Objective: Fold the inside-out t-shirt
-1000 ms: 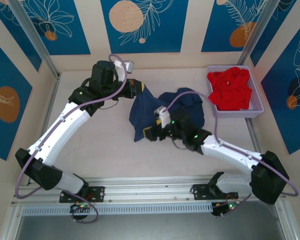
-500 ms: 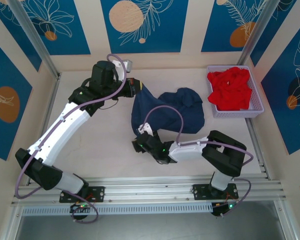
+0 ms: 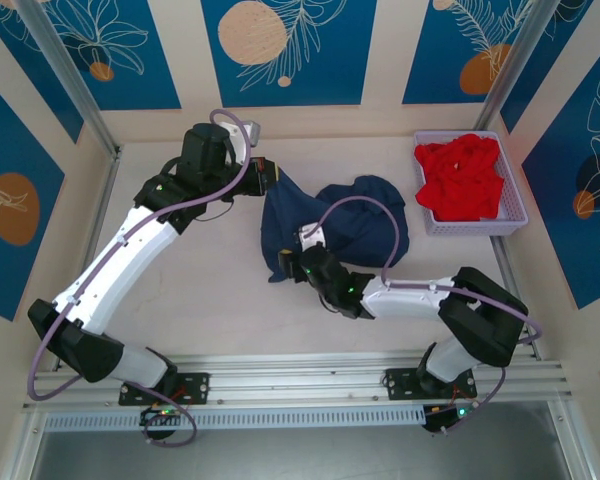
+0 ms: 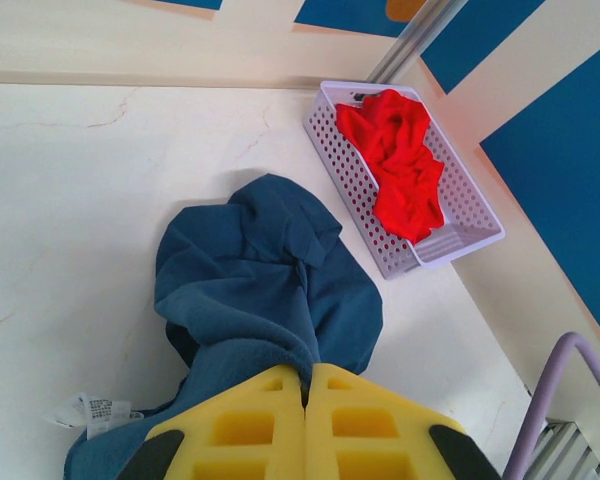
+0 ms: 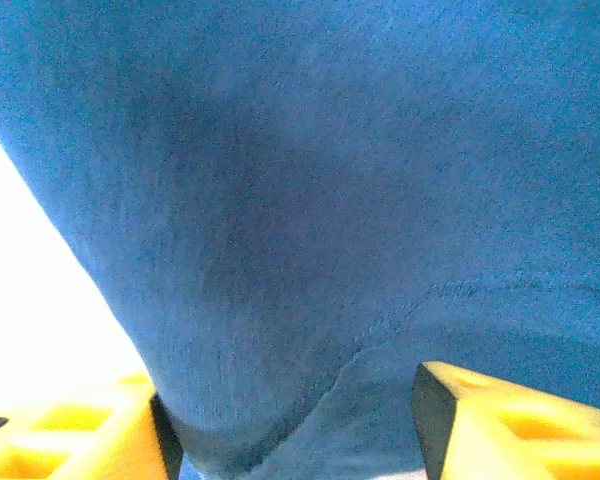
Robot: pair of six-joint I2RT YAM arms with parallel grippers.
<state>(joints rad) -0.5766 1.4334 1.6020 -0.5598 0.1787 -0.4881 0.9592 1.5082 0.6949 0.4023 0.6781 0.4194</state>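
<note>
Pinching t-shirt (image 3: 365, 215) edge, left tool (image 4: 305, 385), right tool (image 5: 288, 405) straddling cloth

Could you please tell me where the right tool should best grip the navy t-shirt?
Probably the near-left corner of the t-shirt, from the near side: it juts clear of the bunched middle, opposite the end the left tool pinches.
</note>
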